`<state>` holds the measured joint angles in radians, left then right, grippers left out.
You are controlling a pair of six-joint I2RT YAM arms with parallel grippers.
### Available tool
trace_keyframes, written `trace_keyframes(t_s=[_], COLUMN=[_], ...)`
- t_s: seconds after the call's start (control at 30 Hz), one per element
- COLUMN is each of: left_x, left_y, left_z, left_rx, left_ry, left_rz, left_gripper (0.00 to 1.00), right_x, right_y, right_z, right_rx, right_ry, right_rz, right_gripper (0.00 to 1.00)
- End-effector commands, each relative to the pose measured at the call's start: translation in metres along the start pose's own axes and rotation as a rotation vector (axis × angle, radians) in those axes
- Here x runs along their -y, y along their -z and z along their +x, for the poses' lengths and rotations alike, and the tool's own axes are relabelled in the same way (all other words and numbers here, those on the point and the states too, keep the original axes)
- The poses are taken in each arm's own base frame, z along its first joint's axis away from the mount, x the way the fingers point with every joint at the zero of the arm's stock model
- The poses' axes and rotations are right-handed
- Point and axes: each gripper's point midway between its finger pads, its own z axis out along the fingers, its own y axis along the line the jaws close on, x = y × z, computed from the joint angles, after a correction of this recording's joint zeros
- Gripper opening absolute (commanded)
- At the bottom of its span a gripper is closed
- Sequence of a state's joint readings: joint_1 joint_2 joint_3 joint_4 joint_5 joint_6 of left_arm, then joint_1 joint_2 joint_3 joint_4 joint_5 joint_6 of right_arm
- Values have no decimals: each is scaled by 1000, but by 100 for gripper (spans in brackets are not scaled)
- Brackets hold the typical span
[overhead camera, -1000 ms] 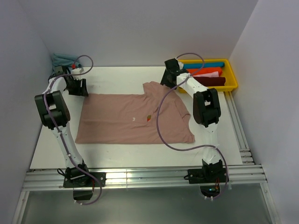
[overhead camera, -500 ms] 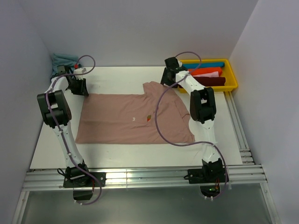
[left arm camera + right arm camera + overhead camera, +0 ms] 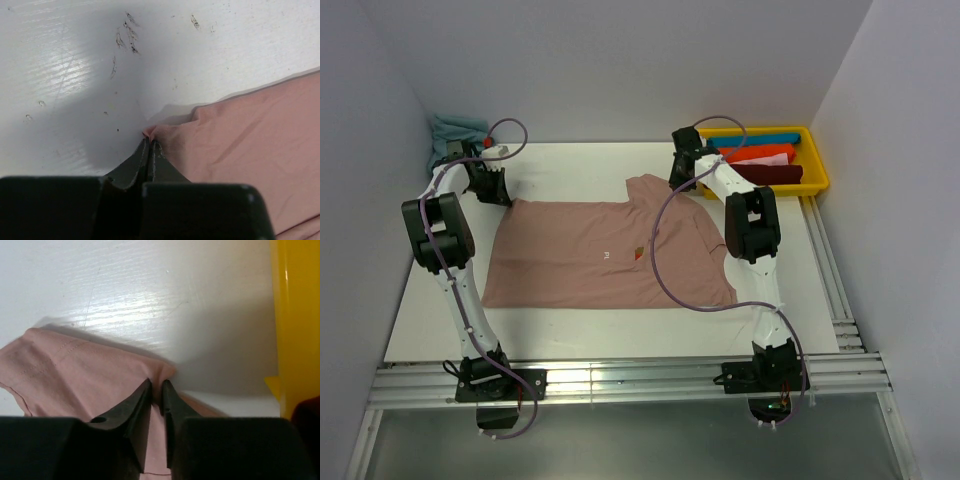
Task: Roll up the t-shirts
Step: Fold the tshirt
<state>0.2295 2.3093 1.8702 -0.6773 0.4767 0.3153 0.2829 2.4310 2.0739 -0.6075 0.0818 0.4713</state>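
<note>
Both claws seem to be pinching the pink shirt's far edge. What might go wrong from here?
The left gripper holds only a tiny tuck at a corner of the pink t-shirt, so it may slip free when pulled. The right gripper pinches cloth close beside the yellow bin and might bump its wall.

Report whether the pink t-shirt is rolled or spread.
Spread: the pink t-shirt lies flat on the table, only one sleeve out, nothing rolled yet.

The chest print (image 3: 637, 253) on the pink t-shirt (image 3: 610, 255) is too small to read. Both wrist views crop the shirt. The yellow bin (image 3: 295, 315) runs off frame. A teal cloth (image 3: 455, 128) sits partly behind the left arm (image 3: 438, 225).
</note>
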Motion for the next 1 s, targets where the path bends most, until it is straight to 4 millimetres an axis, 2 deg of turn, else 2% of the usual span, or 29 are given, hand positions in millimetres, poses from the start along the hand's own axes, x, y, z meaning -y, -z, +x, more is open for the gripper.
trace_keyframes(t_s=[0.0,0.03,0.13,0.23,0.27,0.33,0.37,0.43,0.47,0.53,0.57,0.63,0.67,0.73,0.77,0.83,0.87,0.93,0.97], left_x=[11,11,12,14,16,19,21,22,24,22,23,23,23,23,23,23,25,24,25], left_y=[24,27,36,46,52,59,64,70,75,79,83,84,89,91,93,94,96,98,101], left_z=[-30,-33,-39,-43,-44,-46,-48,-47,-48,-44,-44,-38,-38,-33,-30,-24,-22,-16,-15], left_rx=[88,95,114,132,141,149,158,155,158,148,148,136,135,123,117,101,98,85,88], left_ry=[-32,-33,-42,-53,-61,-69,-77,-85,-93,-102,-107,-114,-118,-128,-130,-137,-144,-150,-153], left_rz=[1,-4,-25,-41,-46,-50,-54,-65,-69,-84,-91,-95,-109,-113,-118,-123,-123,-129,-131], left_gripper=[0,0,0,0,1,0,0,0,0,0,0,0,0,0,0,0,0,0,0], right_x=[-2,-4,-2,0,3,1,3,3,7,5,8,7,10,8,13,10,14,12,17], right_y=[11,16,25,37,37,50,51,66,66,82,82,94,94,106,106,118,117,130,128], right_z=[-16,-21,-28,-35,-30,-38,-33,-41,-35,-41,-35,-37,-30,-29,-21,-18,-8,-5,8], right_rx=[48,64,97,135,129,168,162,199,190,226,217,239,228,247,236,253,239,258,239], right_ry=[8,9,6,0,-2,-8,-9,-21,-18,-22,-22,-27,-23,-21,-19,-13,-7,-10,-4], right_rz=[-22,-27,-19,-17,-12,-26,-22,-32,-27,-41,-37,-50,-43,-50,-36,-42,-29,-31,-18], right_gripper=[20,15,7,3,3,2,2,1,1,1,1,1,1,0,0,0,0,0,0])
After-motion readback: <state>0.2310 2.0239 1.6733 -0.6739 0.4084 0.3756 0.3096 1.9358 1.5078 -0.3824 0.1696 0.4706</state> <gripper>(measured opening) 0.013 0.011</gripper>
